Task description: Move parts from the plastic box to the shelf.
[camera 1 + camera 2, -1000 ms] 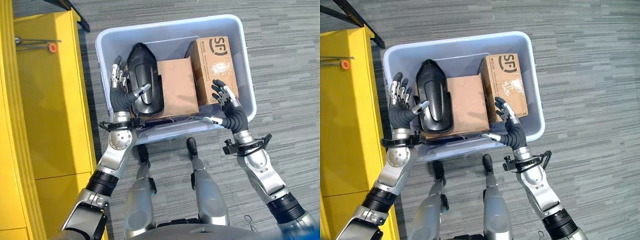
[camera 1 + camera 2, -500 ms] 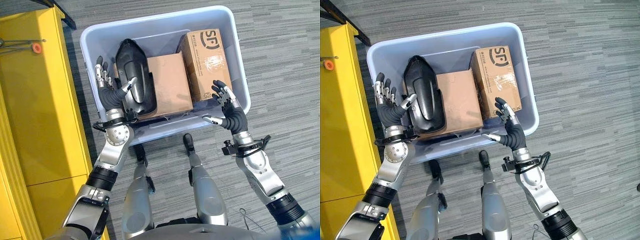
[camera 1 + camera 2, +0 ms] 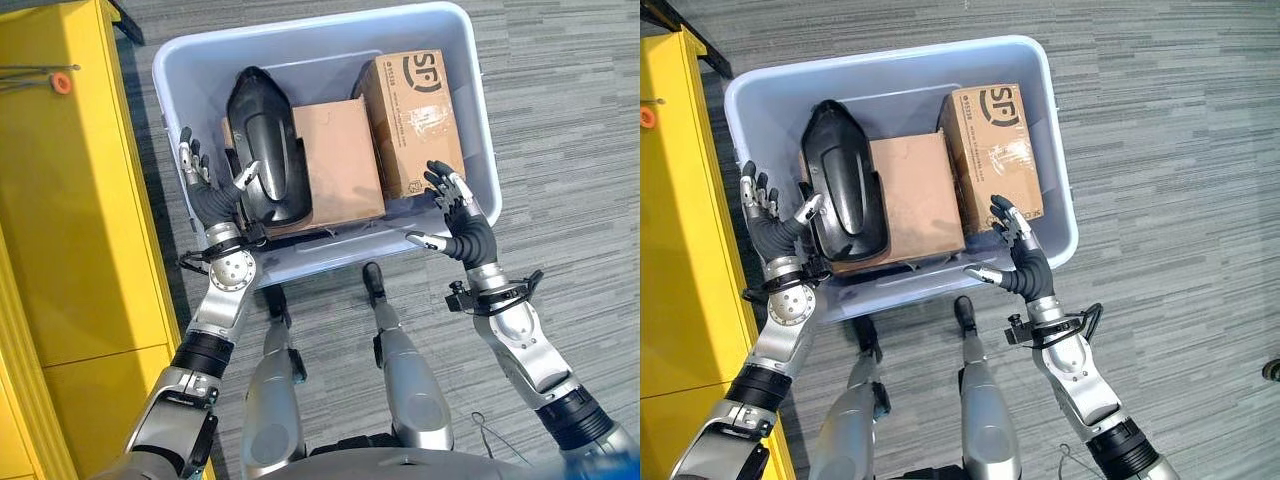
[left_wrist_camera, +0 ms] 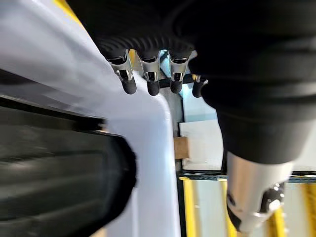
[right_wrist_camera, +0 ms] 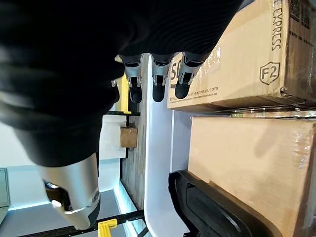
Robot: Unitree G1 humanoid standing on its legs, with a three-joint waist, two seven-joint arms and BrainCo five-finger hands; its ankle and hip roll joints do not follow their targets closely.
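Note:
The pale blue plastic box (image 3: 310, 25) stands on the floor and holds a black moulded part (image 3: 265, 150), a plain brown carton (image 3: 340, 165) and a printed carton (image 3: 415, 115). My left hand (image 3: 205, 195) is open at the box's left wall. Its fingers (image 4: 148, 74) lie straight along the wall (image 4: 74, 64), and its thumb reaches toward the black part (image 4: 59, 173). My right hand (image 3: 460, 225) is open at the near right corner, its straight fingers (image 5: 158, 79) by the rim beside the printed carton (image 5: 237, 59).
A yellow shelf unit (image 3: 70, 200) stands close on the left of the box, with an orange-tipped rod (image 3: 60, 82) on top. Grey striped carpet (image 3: 560, 120) lies around the box on the right and far side.
My left hand has come down and turned a little, still by the box's left wall. The view has shifted. My right hand has stayed at the near right corner.

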